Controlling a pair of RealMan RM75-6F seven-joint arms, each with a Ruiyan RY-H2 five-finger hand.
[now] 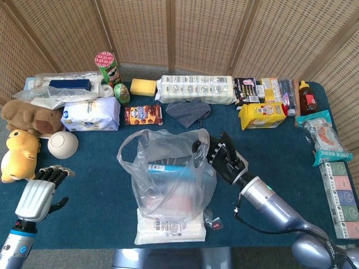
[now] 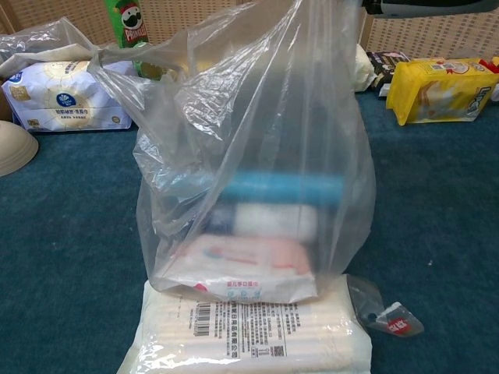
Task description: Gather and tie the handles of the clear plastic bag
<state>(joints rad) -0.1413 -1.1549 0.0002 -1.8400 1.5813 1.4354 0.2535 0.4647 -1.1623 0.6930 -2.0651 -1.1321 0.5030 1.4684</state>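
Observation:
The clear plastic bag (image 1: pixel 171 176) stands upright mid-table with a blue box and pink packs inside; it fills the chest view as the bag (image 2: pixel 249 171). My right hand (image 1: pixel 220 158) grips the bag's right handle (image 1: pixel 199 143) and holds it up. The left handle (image 1: pixel 128 151) droops free as an open loop. My left hand (image 1: pixel 38 193) hovers at the table's near left edge, fingers curled, holding nothing. In the chest view only a dark sliver of the right arm shows at the top edge.
A flat white pack (image 1: pixel 170 228) lies under the bag's front, a small wrapper (image 1: pixel 213 222) beside it. A white bowl (image 1: pixel 63 144), plush toys (image 1: pixel 21 147), tissue pack (image 1: pixel 91 115), Pringles can (image 1: pixel 107 67), cookies (image 1: pixel 143 115) and grey cloth (image 1: pixel 188 111) lie behind.

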